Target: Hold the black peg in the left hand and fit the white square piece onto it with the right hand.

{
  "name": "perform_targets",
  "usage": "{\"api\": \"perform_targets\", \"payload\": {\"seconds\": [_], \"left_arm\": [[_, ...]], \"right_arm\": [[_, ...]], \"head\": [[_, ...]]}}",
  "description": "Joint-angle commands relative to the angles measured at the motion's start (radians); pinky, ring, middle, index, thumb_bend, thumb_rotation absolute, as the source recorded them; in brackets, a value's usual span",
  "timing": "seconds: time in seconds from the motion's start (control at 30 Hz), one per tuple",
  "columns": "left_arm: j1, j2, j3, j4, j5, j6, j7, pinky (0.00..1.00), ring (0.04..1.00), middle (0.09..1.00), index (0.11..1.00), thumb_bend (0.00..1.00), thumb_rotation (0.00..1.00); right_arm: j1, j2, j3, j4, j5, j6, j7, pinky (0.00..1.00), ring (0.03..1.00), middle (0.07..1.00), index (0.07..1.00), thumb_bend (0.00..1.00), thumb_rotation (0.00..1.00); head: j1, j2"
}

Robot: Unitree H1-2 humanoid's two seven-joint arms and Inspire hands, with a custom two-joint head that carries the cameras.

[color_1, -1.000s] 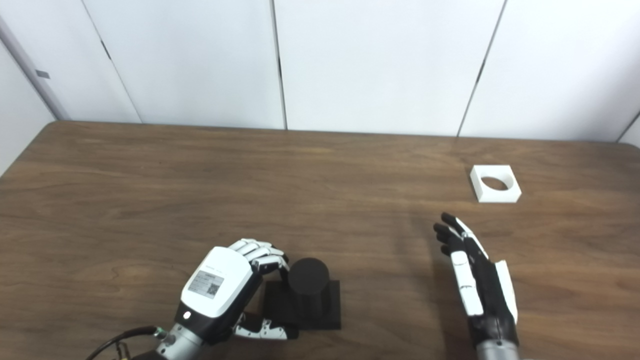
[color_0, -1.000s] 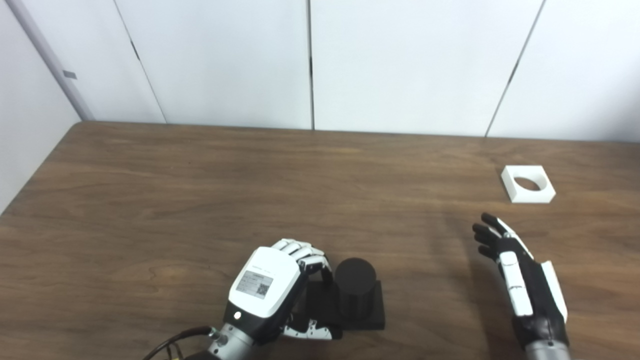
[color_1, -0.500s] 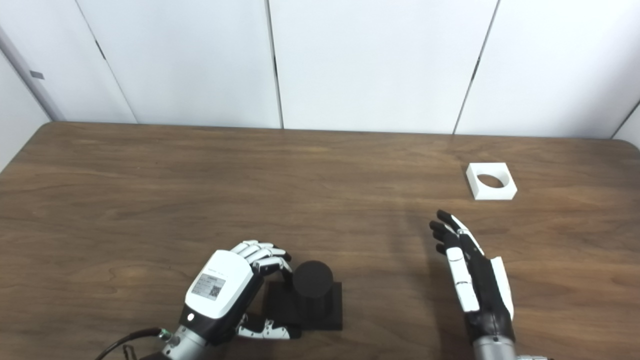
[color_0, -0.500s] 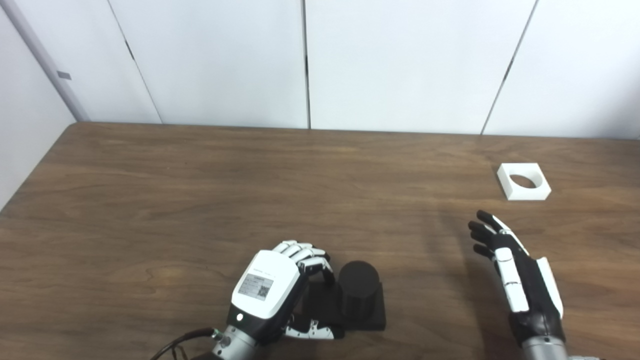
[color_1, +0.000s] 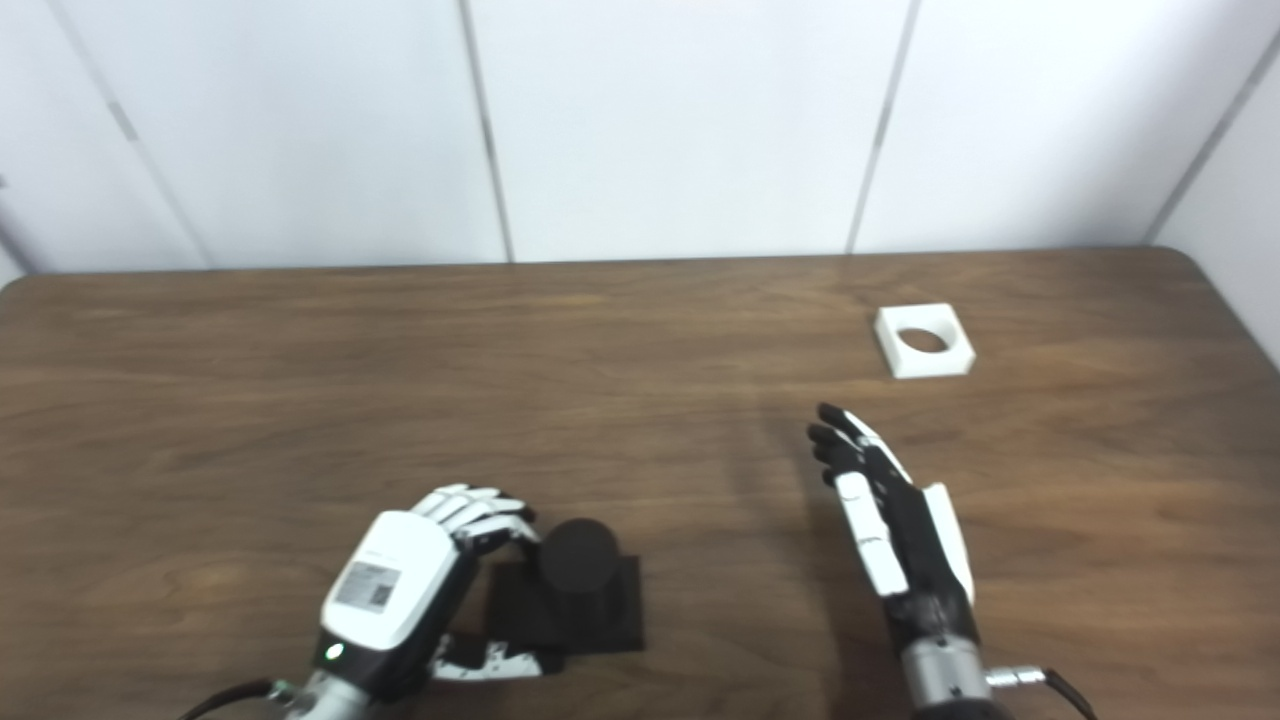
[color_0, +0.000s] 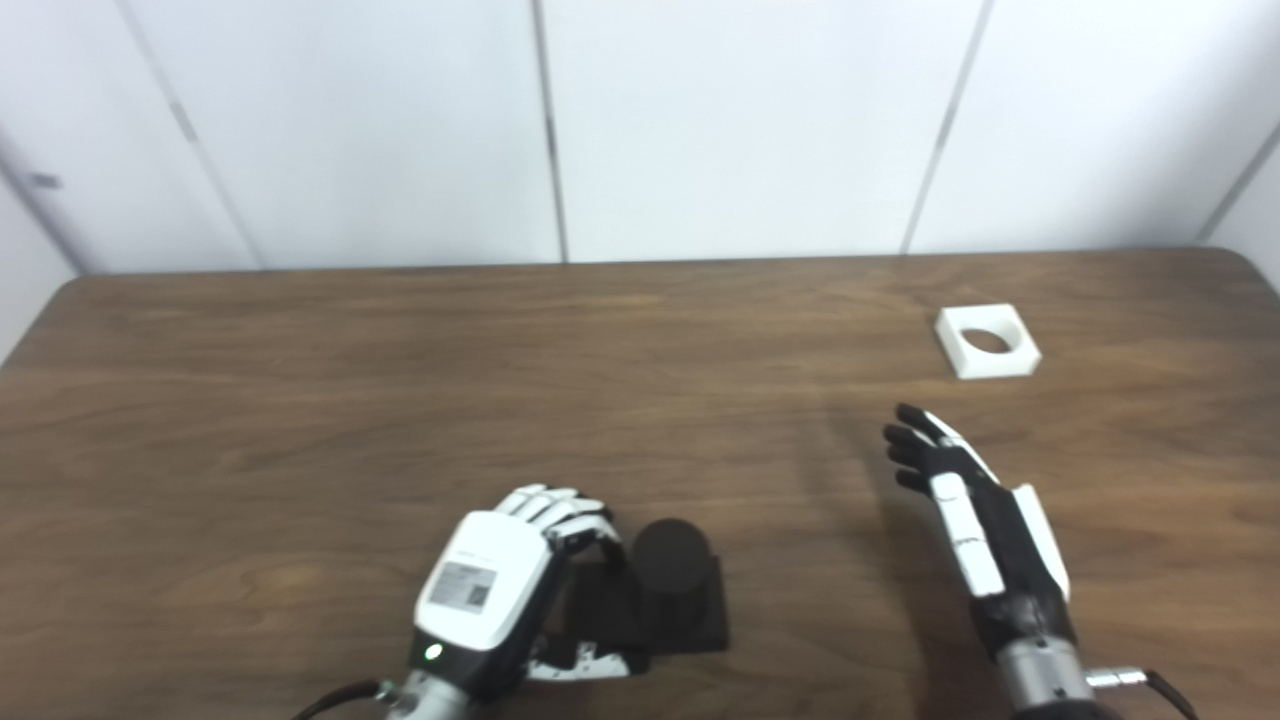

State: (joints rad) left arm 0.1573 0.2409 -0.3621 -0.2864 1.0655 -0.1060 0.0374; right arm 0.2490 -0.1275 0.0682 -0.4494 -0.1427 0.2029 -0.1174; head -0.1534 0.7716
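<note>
The black peg (color_0: pixel 672 560) is a short upright cylinder on a flat square black base, standing on the table near the front edge. My left hand (color_0: pixel 490 590) is at the base's left side, fingers curled over its far left corner and thumb along its front edge. The white square piece (color_0: pixel 985 365), with a round hole through it, lies flat at the far right of the table. Well short of it and a little to its left, my right hand (color_0: pixel 985 520) hovers open, fingers stretched forward and holding nothing.
The brown wooden table (color_0: pixel 400 400) runs back to white wall panels. Its rounded far right corner (color_1: pixel 1190 255) shows in the right eye view. A cable (color_0: pixel 1150 680) trails from my right wrist.
The whole picture has shifted left, so the camera has turned to the right. Both hands, the peg and the white piece keep the same places relative to each other.
</note>
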Motion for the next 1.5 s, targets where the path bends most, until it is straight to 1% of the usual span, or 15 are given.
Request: {"api": "perform_targets", "payload": {"seconds": [0.0,0.07,0.1,0.13,0.17,0.2,0.27,0.33,0.43,0.47,0.57,0.83,1.1,1.33,1.47], "left_arm": [[0.023,0.031,0.005,0.044,-0.001,0.012,-0.029,0.81,0.784,0.733,0.487,0.52,0.05],[0.025,0.028,0.011,0.056,-0.018,0.005,-0.008,0.81,0.782,0.733,0.487,0.52,0.05],[0.025,0.026,0.014,0.064,-0.027,0.001,0.002,0.80,0.779,0.732,0.487,0.52,0.05],[0.025,0.026,0.016,0.072,-0.032,-0.002,0.010,0.80,0.781,0.735,0.487,0.52,0.05],[0.023,0.027,0.016,0.080,-0.035,-0.008,0.018,0.80,0.781,0.736,0.487,0.52,0.05],[0.021,0.029,0.016,0.086,-0.036,-0.012,0.024,0.80,0.781,0.736,0.487,0.52,0.05],[0.019,0.032,0.013,0.092,-0.037,-0.016,0.029,0.80,0.784,0.738,0.487,0.52,0.05],[0.017,0.033,0.007,0.090,-0.035,-0.015,0.026,0.80,0.787,0.739,0.487,0.52,0.05],[0.017,0.031,0.003,0.083,-0.035,-0.014,0.023,0.81,0.789,0.740,0.487,0.52,0.05],[0.017,0.030,0.003,0.081,-0.036,-0.012,0.022,0.81,0.789,0.740,0.487,0.52,0.05],[0.016,0.029,0.003,0.077,-0.039,-0.010,0.022,0.80,0.783,0.738,0.486,0.52,0.05],[0.020,0.034,0.018,0.072,-0.056,-0.001,0.018,0.79,0.784,0.738,0.486,0.52,0.05],[0.028,0.039,0.023,0.069,-0.067,-0.007,0.023,0.78,0.775,0.730,0.486,0.52,0.05],[0.030,0.042,0.024,0.072,-0.070,-0.006,0.027,0.78,0.776,0.730,0.486,0.52,0.05],[0.036,0.041,0.022,0.064,-0.068,-0.003,0.024,0.78,0.776,0.731,0.486,0.52,0.05]], "right_arm": [[-0.047,0.007,-0.021,-0.091,-0.044,0.049,0.011,0.85,0.844,0.822,0.834,0.42,0.81],[-0.079,-0.046,-0.053,-0.143,-0.039,0.137,0.048,0.83,0.852,0.834,0.830,0.46,0.56],[-0.103,-0.083,-0.073,-0.156,-0.040,0.170,0.071,0.83,0.858,0.845,0.832,0.51,0.42],[-0.124,-0.117,-0.089,-0.162,-0.050,0.193,0.093,0.82,0.852,0.844,0.830,0.56,0.33],[-0.148,-0.153,-0.103,-0.166,-0.069,0.219,0.115,0.80,0.844,0.841,0.824,0.59,0.27],[-0.173,-0.187,-0.123,-0.165,-0.075,0.242,0.135,0.74,0.812,0.825,0.809,0.64,0.22],[-0.210,-0.236,-0.161,-0.155,-0.067,0.263,0.170,0.71,0.794,0.814,0.788,0.70,0.14],[-0.241,-0.294,-0.188,-0.136,-0.077,0.266,0.220,0.79,0.845,0.839,0.786,0.74,0.11],[-0.279,-0.373,-0.191,-0.105,-0.160,0.267,0.289,0.92,0.918,0.867,0.781,0.77,0.12],[-0.296,-0.397,-0.189,-0.088,-0.193,0.267,0.315,0.93,0.925,0.868,0.779,0.78,0.12],[-0.343,-0.446,-0.172,-0.037,-0.279,0.267,0.361,0.87,0.941,0.885,0.769,0.84,0.12],[-0.458,-0.450,-0.124,0.138,-0.357,0.247,0.345,0.87,0.951,0.921,0.782,0.89,0.13],[-0.596,-0.462,-0.061,0.358,-0.384,0.188,0.332,0.88,0.985,0.949,0.797,0.91,0.14],[-0.690,-0.473,0.009,0.518,-0.437,0.147,0.312,0.87,0.975,0.929,0.808,0.90,0.17],[-0.725,-0.471,0.030,0.577,-0.446,0.142,0.306,0.86,0.976,0.928,0.813,0.90,0.17]], "head": [[-0.006,0.000],[-0.020,-0.001],[-0.032,0.000],[-0.039,0.000],[-0.042,0.000],[-0.056,-0.001],[-0.067,-0.002],[-0.082,-0.006],[-0.091,-0.010],[-0.097,-0.015],[-0.108,-0.024],[-0.125,-0.036],[-0.134,-0.035],[-0.133,-0.036],[-0.126,-0.030]]}}
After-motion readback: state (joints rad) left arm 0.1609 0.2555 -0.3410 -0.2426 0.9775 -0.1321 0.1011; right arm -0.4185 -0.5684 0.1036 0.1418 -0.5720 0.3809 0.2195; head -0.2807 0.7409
